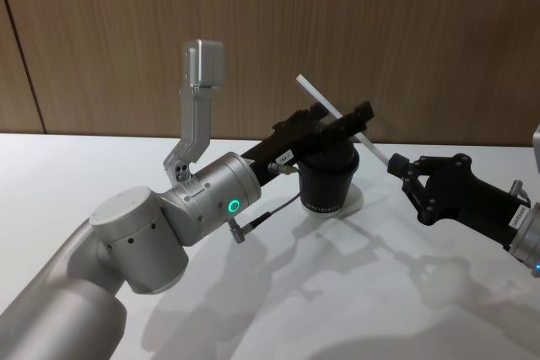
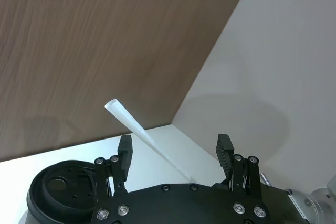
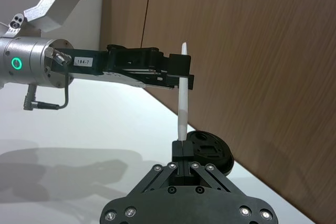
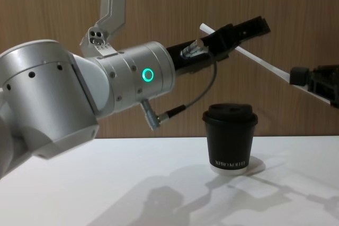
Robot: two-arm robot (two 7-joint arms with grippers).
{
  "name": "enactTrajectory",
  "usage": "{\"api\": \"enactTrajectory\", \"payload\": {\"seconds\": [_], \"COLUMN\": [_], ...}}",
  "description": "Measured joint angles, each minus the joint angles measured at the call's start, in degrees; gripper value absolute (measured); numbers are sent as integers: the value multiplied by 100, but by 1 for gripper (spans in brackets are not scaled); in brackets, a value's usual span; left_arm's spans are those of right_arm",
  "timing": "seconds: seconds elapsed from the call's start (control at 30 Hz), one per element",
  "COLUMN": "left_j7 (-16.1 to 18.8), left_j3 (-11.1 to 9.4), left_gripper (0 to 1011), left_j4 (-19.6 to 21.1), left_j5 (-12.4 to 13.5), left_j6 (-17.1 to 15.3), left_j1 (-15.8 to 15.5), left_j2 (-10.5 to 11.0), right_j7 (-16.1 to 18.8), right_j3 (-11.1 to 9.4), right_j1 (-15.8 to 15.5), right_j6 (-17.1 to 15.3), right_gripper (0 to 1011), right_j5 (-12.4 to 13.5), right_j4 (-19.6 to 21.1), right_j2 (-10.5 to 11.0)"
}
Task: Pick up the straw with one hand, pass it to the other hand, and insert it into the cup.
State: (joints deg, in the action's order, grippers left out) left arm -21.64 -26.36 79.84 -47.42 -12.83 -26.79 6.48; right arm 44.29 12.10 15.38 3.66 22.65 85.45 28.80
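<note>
The white straw [image 1: 314,93] slants in the air above the cup, with my right gripper [image 1: 395,163], all black, shut on its lower end. The right wrist view shows the straw [image 3: 181,103] rising straight out of the closed fingertips [image 3: 181,148]. My left gripper [image 1: 337,120], on its silver wrist with the green ring, reaches over the cup and stands open. Its two fingers sit wide apart on either side of the straw [image 2: 136,124] without touching it. The black lidded cup [image 4: 230,138] stands upright on the table below both grippers.
The white table [image 1: 67,174] ends at a brown wood-panel wall [image 1: 422,31] close behind the cup. A thin black cable [image 4: 204,96] loops down from the left wrist, beside the cup's lid.
</note>
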Motion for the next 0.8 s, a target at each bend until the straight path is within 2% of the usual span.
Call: {"api": "enactTrajectory", "payload": {"seconds": [0.27,0.4,0.8], "left_j7": [88,117,167], "left_j3": [-33,-43,-61], "left_gripper": [1003,957,605], "left_j4": [-21,-27,-37], "left_j5": [2,4,7], "left_j6": [56,76,109], "left_j1": [-1,-1,-1], "left_j2": [-22,-30,-39], "right_j7": [0,0,0], "right_j3": [0,0,0], "right_j1": [0,0,0], "right_j6": [0,0,0], "right_gripper": [0,0,0], "right_j5": [0,0,0], "right_j4": [0,0,0], "right_j2": [0,0,0]}}
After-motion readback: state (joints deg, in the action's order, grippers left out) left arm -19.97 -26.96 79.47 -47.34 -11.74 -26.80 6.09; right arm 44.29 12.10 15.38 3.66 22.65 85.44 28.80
